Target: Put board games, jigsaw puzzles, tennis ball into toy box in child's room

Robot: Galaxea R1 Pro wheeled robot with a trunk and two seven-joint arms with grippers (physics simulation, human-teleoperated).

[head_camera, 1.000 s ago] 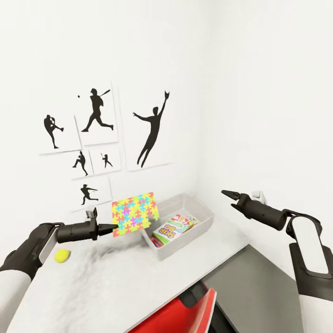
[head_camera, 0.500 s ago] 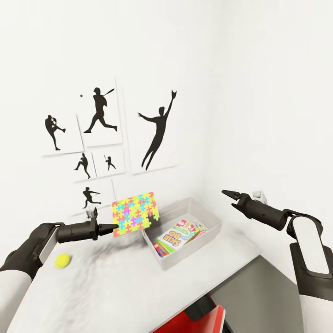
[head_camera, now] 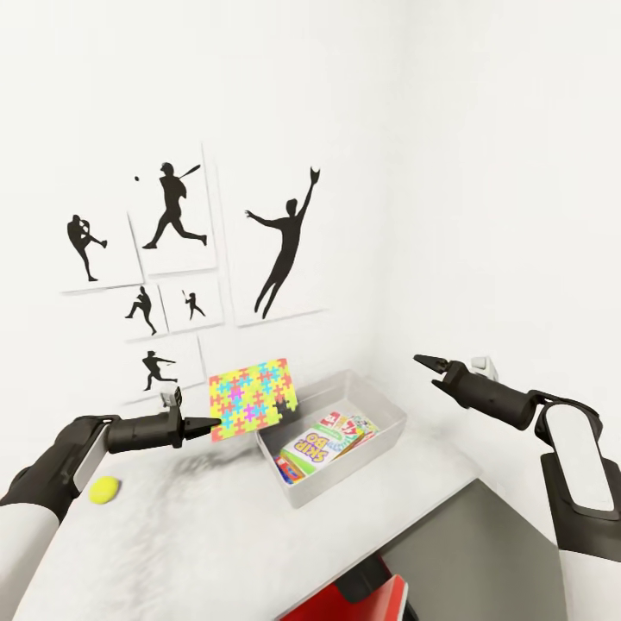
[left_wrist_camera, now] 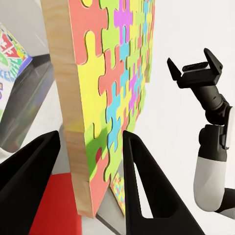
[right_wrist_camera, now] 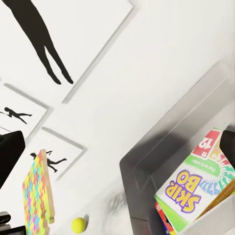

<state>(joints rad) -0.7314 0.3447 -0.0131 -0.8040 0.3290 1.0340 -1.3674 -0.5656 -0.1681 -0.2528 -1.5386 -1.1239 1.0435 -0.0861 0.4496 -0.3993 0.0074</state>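
Note:
My left gripper (head_camera: 212,423) is shut on the lower edge of a jigsaw puzzle (head_camera: 253,398), a flat board of yellow, pink, blue and green pieces. It holds the board upright above the white table (head_camera: 216,535), just left of the toy box (head_camera: 380,402). In the left wrist view the puzzle (left_wrist_camera: 112,98) stands between the two black fingers (left_wrist_camera: 147,186). The grey toy box holds board games (head_camera: 316,445), with a Skip-Bo box (right_wrist_camera: 188,191) on top. The tennis ball (head_camera: 104,490) lies on the table under my left arm. My right gripper (head_camera: 424,360) hovers open to the right of the box.
Baseball silhouette posters (head_camera: 172,250) hang on the wall behind the table. The box sits in the corner between two white walls. A lower dark grey unit (head_camera: 483,552) adjoins the table at right, and a red object (head_camera: 388,604) shows at the bottom edge.
The whole view has shifted a little against the wall and table, so the camera moved. Both arms keep their pose, and the puzzle stays gripped.

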